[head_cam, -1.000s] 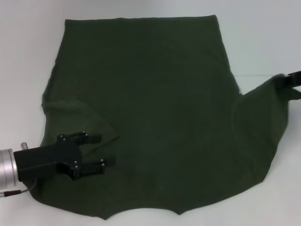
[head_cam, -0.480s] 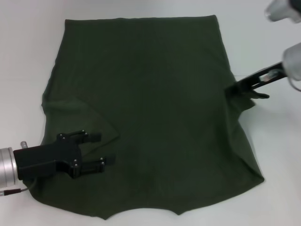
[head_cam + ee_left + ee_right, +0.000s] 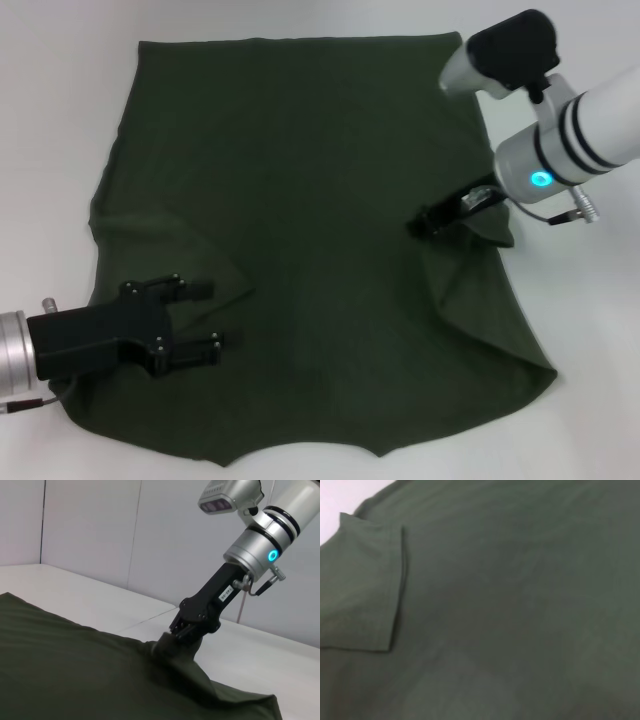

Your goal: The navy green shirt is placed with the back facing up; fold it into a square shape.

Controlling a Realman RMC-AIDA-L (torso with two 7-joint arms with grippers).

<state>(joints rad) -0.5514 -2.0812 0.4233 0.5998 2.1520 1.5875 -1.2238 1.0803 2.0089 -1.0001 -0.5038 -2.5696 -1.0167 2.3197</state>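
Observation:
The navy green shirt lies spread on the white table, plain side up. Its left sleeve is folded in over the body. My left gripper hovers open just in front of that folded sleeve, nothing between its fingers. My right gripper is shut on the shirt's right sleeve and holds it over the body, right of the middle. The left wrist view shows the right gripper pinching a raised peak of fabric. In the right wrist view, shirt cloth, the folded left sleeve and a corner of white table show.
Bare white table surrounds the shirt on the left, back and right. The right arm's silver wrist reaches in from the right edge. The shirt's near hem runs close to the table's front.
My right gripper has dragged the right sleeve from out on the table inward, over the shirt's body. The left arm has stayed still.

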